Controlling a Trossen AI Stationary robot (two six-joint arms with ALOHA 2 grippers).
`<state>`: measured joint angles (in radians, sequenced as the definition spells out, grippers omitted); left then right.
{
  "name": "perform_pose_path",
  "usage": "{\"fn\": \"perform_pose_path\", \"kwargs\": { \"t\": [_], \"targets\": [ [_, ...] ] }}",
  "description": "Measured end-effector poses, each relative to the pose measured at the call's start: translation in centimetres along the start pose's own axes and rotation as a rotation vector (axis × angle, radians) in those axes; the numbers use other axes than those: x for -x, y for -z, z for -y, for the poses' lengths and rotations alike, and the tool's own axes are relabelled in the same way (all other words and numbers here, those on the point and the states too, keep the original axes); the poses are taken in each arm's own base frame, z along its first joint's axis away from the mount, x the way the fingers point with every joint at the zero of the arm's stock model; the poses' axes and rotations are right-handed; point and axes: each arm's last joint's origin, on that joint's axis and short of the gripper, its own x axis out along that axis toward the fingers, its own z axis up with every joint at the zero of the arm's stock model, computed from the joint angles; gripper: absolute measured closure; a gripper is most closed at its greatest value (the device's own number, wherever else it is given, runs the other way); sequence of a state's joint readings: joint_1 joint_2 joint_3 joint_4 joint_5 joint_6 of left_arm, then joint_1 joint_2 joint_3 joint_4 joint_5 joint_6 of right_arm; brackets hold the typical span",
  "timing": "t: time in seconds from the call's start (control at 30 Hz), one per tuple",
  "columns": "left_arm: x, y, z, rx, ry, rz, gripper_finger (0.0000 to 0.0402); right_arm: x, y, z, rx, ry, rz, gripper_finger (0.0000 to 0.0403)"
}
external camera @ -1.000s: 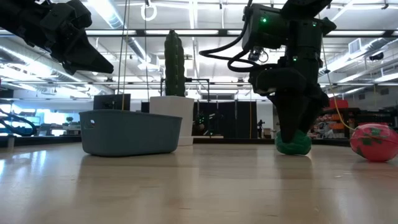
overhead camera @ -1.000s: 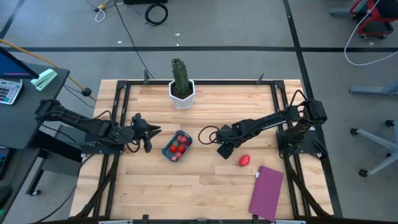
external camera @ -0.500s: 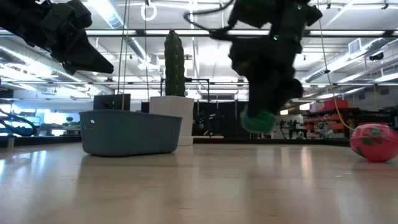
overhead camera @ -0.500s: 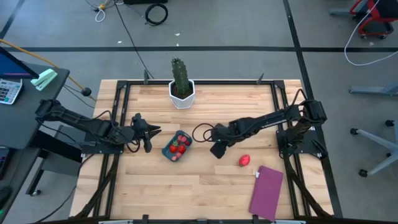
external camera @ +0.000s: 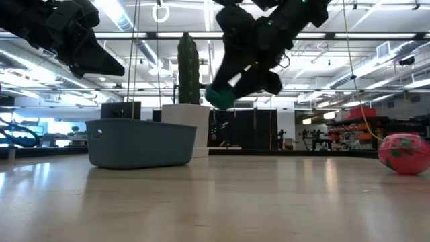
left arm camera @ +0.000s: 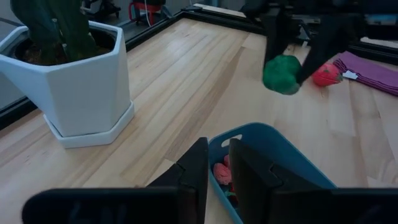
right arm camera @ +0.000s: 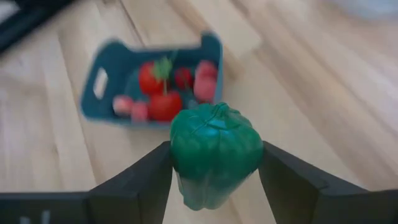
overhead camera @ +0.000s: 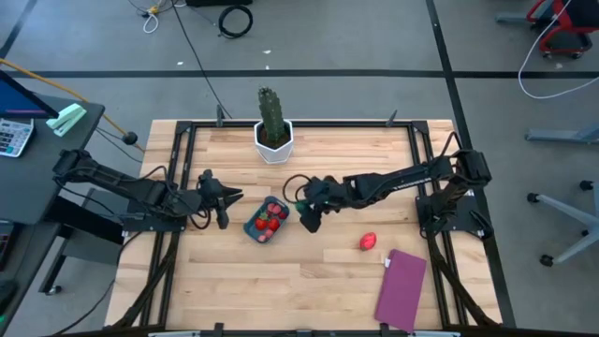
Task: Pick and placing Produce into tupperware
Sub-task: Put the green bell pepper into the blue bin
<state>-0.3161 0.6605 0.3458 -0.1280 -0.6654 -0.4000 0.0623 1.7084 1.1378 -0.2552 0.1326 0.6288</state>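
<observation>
The teal tupperware (overhead camera: 250, 227) stands on the table left of centre and holds several red and pink produce pieces (right arm camera: 163, 93). My right gripper (overhead camera: 307, 217) hovers just right of it, shut on a green toy pepper (right arm camera: 214, 152), which also shows in the low view (external camera: 218, 97) and the left wrist view (left arm camera: 282, 74). One red piece (overhead camera: 368, 241) lies on the table further right. My left gripper (overhead camera: 225, 204) waits slightly open, raised just left of the tupperware. My right gripper pinches the green pepper by its two opposite sides (right arm camera: 177, 158) between both fingers (right arm camera: 149, 180). The fingers come from above, slanting down. The pepper is lifted clear of the table, with its stem end toward the wrist.
A tall cactus in a white hexagonal pot (overhead camera: 272, 131) stands at the far edge. A flat purple rectangle (overhead camera: 401, 288) lies near the right front corner. Bare wood stretches across the near half of the table (overhead camera: 281, 290).
My right gripper has lifted the green pepper off the table and carried it up and toward the table's left, from beside the red piece to just right of the tupperware. It has stayed shut on the pepper throughout.
</observation>
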Motion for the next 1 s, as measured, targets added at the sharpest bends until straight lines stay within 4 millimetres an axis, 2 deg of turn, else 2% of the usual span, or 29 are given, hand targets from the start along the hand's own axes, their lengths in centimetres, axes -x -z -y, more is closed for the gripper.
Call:
{"fn": "perform_pose_path", "kwargs": {
  "t": [0.23,0.43,0.57,0.7,0.83,1.0],
  "targets": [
    [0.0,0.0,0.0,-0.001,0.001,0.003,0.0331,-0.7,-1.5,-0.3,-0.01,-0.085,0.13,0.0178],
    [0.0,-0.2,0.1,-0.032,-0.001,0.019,0.0326,-4.0,-0.8,-0.5,0.024,-0.152,0.134,0.0178],
    [0.0,-0.3,0.0,-0.036,-0.002,0.025,0.033,-5.1,-1.1,-0.3,0.038,-0.166,0.166,0.0178],
    [-0.2,-0.5,-0.2,-0.037,-0.02,0.035,0.0328,-6.8,-1.7,-0.7,0.054,-0.179,0.142,0.0178],
    [-0.3,-0.6,-0.4,-0.026,-0.037,0.042,0.0323,-8.5,-2.8,-2.1,0.145,-0.192,0.123,0.0178],
    [-0.3,-0.6,-0.4,-0.03,-0.039,0.038,0.0324,-9.2,-3.8,-2.6,0.214,-0.086,0.033,0.0178]
  ]
}}
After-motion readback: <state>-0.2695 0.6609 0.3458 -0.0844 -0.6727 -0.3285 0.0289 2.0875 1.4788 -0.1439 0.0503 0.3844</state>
